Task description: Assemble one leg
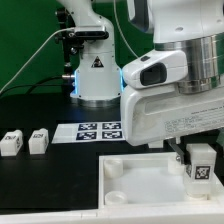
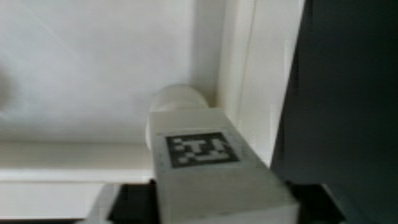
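My gripper [image 1: 200,158] is closing on a leg [image 1: 201,168], a small white square post with a black-and-white tag. The leg is upright over the right part of the large flat white panel [image 1: 135,182]. In the wrist view the leg [image 2: 210,150] fills the lower middle between my dark fingers [image 2: 132,205], and my gripper [image 2: 214,208] is closing on its near end. The leg's far end lies close to the panel's raised rim [image 2: 240,60]. I cannot tell whether it touches the panel [image 2: 89,70]. Round sockets [image 1: 113,163] show at the panel's left corners.
Two more legs [image 1: 12,142] [image 1: 38,140] lie on the black table at the exterior view's left. The marker board [image 1: 98,131] lies behind the panel. The arm's base [image 1: 95,70] stands at the back. Black table [image 2: 347,80] lies beyond the panel's rim.
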Controlling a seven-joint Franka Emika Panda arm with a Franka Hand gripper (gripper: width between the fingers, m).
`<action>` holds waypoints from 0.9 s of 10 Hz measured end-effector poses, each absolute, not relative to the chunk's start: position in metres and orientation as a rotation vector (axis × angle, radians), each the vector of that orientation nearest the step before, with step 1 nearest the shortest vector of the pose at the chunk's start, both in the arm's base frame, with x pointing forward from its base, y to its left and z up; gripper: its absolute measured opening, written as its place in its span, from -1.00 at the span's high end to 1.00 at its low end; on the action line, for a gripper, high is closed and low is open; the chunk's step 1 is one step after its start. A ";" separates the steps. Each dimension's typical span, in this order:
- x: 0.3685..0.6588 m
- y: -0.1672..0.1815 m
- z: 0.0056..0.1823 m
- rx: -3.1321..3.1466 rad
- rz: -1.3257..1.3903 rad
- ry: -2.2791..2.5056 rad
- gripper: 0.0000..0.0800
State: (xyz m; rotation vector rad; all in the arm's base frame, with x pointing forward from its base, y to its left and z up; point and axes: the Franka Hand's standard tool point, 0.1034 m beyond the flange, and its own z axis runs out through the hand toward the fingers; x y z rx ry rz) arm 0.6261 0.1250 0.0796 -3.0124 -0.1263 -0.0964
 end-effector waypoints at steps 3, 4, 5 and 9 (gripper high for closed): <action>0.626 0.123 0.079 -3.014 -0.095 -0.108 0.21; 0.626 0.122 0.079 -3.015 -0.093 -0.074 0.21; 0.627 0.120 0.078 -3.011 -0.096 -0.018 0.21; 0.628 0.113 0.075 -2.731 -0.039 1.034 0.25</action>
